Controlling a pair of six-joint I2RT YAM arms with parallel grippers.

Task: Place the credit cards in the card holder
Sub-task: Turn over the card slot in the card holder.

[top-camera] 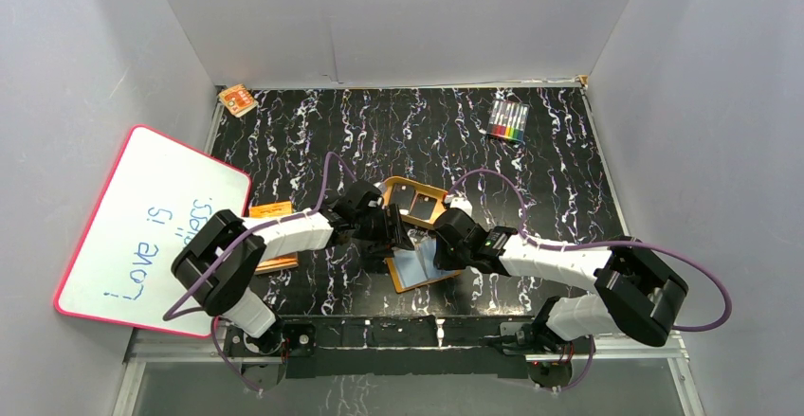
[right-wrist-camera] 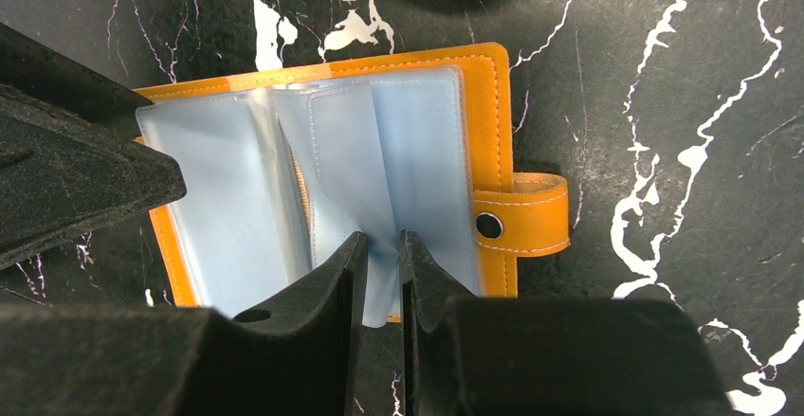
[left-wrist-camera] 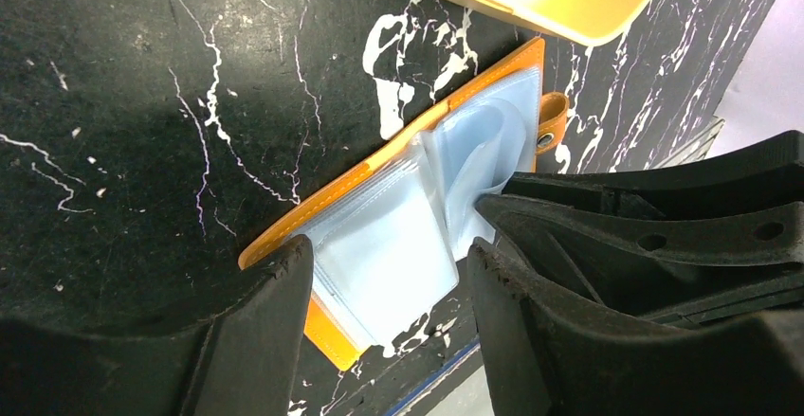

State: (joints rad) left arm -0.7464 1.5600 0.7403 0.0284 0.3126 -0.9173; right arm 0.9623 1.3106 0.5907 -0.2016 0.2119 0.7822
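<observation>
A black table (top-camera: pixel 569 179) veined with white fills the floor of a white-walled booth. A whiteboard (top-camera: pixel 142 226) with a pink edge and blue handwriting leans off the table's nine o'clock side. The left arm (top-camera: pixel 275 236) and right arm (top-camera: pixel 559 264) reach in from the six o'clock edge and meet near the middle. An orange booklet (top-camera: pixel 270 212) lies partly under the left arm. Near the centre sits a tan tray (top-camera: pixel 438 195), and the credit cards (top-camera: pixel 402 195) lie inside it as dark rectangles. The card holder (top-camera: pixel 417 269) lies open and flat on the table just at six o'clock of the tray, close to it. Its pale blue sleeves (right-wrist-camera: pixel 417 151) face up, some of them lifted and curled. The left gripper (left-wrist-camera: pixel 384 264) is released, its two fingers spread wide with the holder's nine o'clock pages between them. Whether they touch the plastic cannot be told. The right gripper (right-wrist-camera: pixel 379 245) is nearly clenched, pinching the lower edge of one raised sleeve in a thin slit between its fingers. A pack of coloured markers (top-camera: pixel 507 122) lies toward one o'clock, well apart from the arms. A small orange packet (top-camera: pixel 237 100) sits in the eleven o'clock corner. In the right wrist view, the holder's snap tab (right-wrist-camera: pixel 526 212) sticks out unfastened at three o'clock, resting on the table.
</observation>
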